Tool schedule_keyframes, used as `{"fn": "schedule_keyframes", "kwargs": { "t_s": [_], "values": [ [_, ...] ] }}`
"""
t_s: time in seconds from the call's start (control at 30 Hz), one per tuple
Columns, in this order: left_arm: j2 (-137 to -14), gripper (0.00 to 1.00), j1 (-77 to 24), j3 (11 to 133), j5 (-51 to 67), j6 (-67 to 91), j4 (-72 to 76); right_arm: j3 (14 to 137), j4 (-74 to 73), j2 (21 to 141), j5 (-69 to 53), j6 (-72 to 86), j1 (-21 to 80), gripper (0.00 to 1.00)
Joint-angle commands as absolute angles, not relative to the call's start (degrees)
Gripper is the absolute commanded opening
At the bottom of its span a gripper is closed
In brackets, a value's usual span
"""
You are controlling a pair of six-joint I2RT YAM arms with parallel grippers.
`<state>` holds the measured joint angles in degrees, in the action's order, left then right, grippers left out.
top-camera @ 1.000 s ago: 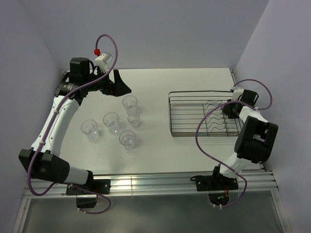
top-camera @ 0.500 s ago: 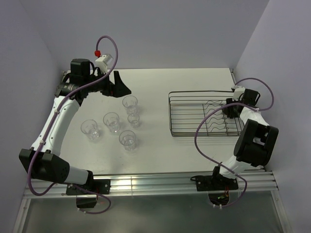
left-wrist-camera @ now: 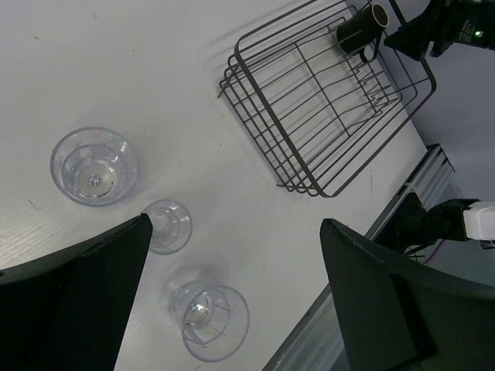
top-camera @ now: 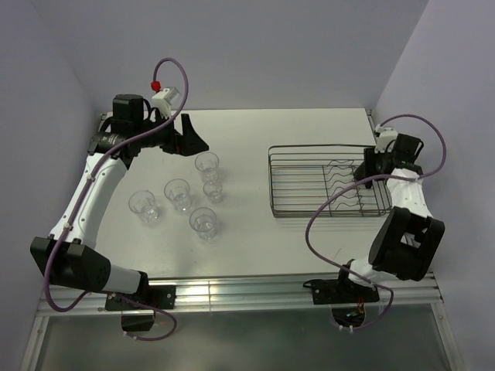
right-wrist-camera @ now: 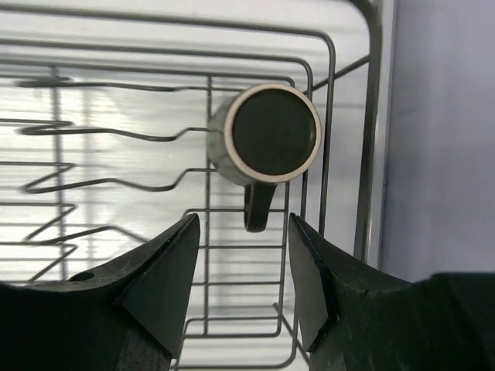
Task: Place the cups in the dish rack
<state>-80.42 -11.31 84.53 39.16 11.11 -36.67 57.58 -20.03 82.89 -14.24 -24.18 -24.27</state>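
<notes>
Five clear tumblers stand left of centre: one (top-camera: pixel 207 164) at the back, a smaller one (top-camera: pixel 212 191), and three more (top-camera: pixel 179 193) (top-camera: pixel 145 205) (top-camera: pixel 203 222). The wire dish rack (top-camera: pixel 309 185) lies at the right. A dark brown mug (right-wrist-camera: pixel 267 135) stands on end in the rack's far right corner, handle toward my right gripper (right-wrist-camera: pixel 244 224), which is open just short of it, not touching. My left gripper (left-wrist-camera: pixel 236 232) is open and empty above the tumblers; three show beneath it (left-wrist-camera: pixel 94 165) (left-wrist-camera: pixel 166 226) (left-wrist-camera: pixel 209 321). The mug also shows in the left wrist view (left-wrist-camera: pixel 360 31).
The rack (left-wrist-camera: pixel 325 100) holds only the mug. The right wall runs close beside the rack's right end. A metal rail (top-camera: pixel 255 290) runs along the table's near edge. Purple cables loop from both wrists.
My right wrist has risen at the rack's corner, and its elbow has swung nearer. The left arm and the tumblers have not moved.
</notes>
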Motion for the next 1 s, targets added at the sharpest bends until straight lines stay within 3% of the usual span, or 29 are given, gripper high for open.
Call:
{"fn": "schedule_keyframes", "kwargs": {
  "t_s": [0.0,0.2,0.47,0.63,0.8,0.97],
  "values": [
    [-78.4,0.99,-10.99,84.2,39.55,8.88,-35.94,63.27,-24.51,76.65,-18.28,-22.06,-24.52,0.57],
    [-78.4,0.93,-10.99,82.36,34.73,3.0,-39.28,68.45,-30.58,71.72,-21.44,-20.04,-23.12,0.63],
    [-79.01,0.9,-11.6,78.05,25.59,-5.53,-42.18,70.31,-32.7,67.77,-18.2,-16.09,-11.17,0.72],
    [-83.49,0.79,-12.83,78.4,24.35,-7.38,-45.26,70.49,-34.27,67.32,-18.19,-13.54,-4.93,0.82],
    [-86.13,0.68,-15.2,77.78,20.67,-6.07,-43.33,70.05,-34.63,66.71,-19.16,-12.04,-2.38,1.0],
    [-88.5,0.63,-18.71,77.69,16.7,-4.14,-40.26,69.61,-34.63,66.01,-19.86,-11.51,-1.93,1.0]
  ]
}}
